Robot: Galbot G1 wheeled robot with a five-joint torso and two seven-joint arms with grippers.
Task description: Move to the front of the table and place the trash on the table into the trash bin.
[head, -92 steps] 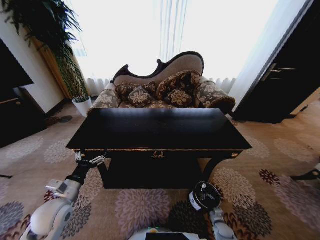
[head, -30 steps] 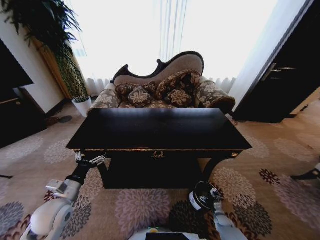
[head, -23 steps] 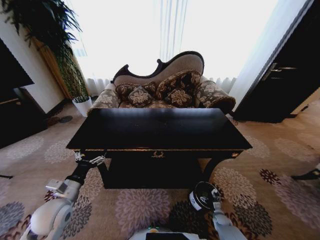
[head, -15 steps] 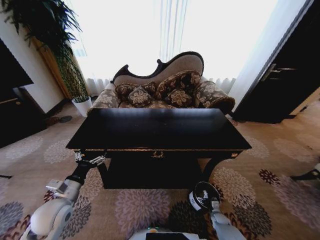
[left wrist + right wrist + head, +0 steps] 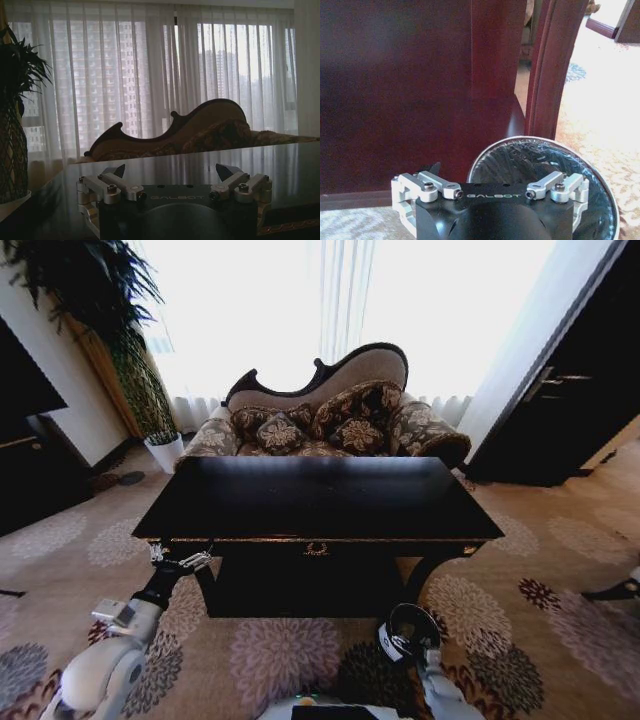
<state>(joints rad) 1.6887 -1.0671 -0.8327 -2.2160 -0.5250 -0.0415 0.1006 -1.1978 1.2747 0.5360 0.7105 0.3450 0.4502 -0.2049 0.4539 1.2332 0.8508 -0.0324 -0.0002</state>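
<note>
Trash is nowhere on the glossy black surface (image 5: 320, 498), so the job looks nearly finished. The right gripper (image 5: 490, 187) hangs over the bin (image 5: 408, 632) by the front leg, jaws spread and empty; the left gripper (image 5: 172, 182), also spread, sits at the corner. A sofa (image 5: 330, 420) and bright curtains (image 5: 340, 300) stand behind.

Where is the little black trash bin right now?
In the head view the trash bin stands on the carpet before the table, on the robot's right, with the right gripper above its rim.
</note>
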